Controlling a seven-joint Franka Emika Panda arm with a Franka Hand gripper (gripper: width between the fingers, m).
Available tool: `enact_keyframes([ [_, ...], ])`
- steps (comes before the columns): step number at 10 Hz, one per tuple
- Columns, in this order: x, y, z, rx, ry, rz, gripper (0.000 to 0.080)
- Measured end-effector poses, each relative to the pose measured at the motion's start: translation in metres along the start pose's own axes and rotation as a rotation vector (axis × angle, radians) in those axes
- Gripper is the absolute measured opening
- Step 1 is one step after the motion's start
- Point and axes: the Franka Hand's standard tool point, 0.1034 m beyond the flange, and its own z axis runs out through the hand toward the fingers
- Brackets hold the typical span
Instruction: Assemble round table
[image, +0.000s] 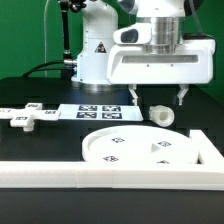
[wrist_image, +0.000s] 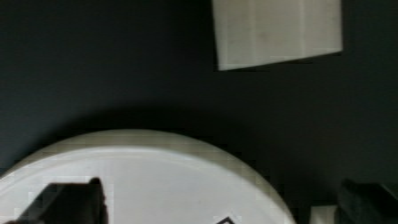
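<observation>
- Gripper (image: 155, 98) hovers wide open, empty, over the round disc (image: 150, 150) rim, seemingly readying a grasp.
- Post (image: 162, 115) sits loose at its twelve o'clock, not yet fitted.

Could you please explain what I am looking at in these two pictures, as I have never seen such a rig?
This is a robot arm that ends in two fingers. One picture comes from a camera off the arm. The other comes from a camera on its wrist, looking down between the fingers. On the black table lie white parts of a small table: a round disc, a short post and a cross piece. The marker board and border bars belong to the rig. The fingers stand open above the disc and hold nothing.
</observation>
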Motion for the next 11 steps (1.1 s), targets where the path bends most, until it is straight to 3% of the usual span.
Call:
enact_keyframes([
  [3,-0.005,0.002,0.001,-0.009,-0.056,-0.014,0.0649],
  [8,-0.009,-0.003,0.002,-0.049,-0.462,0.057,0.0649],
  [11,-0.011,-0.006,0.01,-0.008,-0.617,-0.017,0.0649],
])
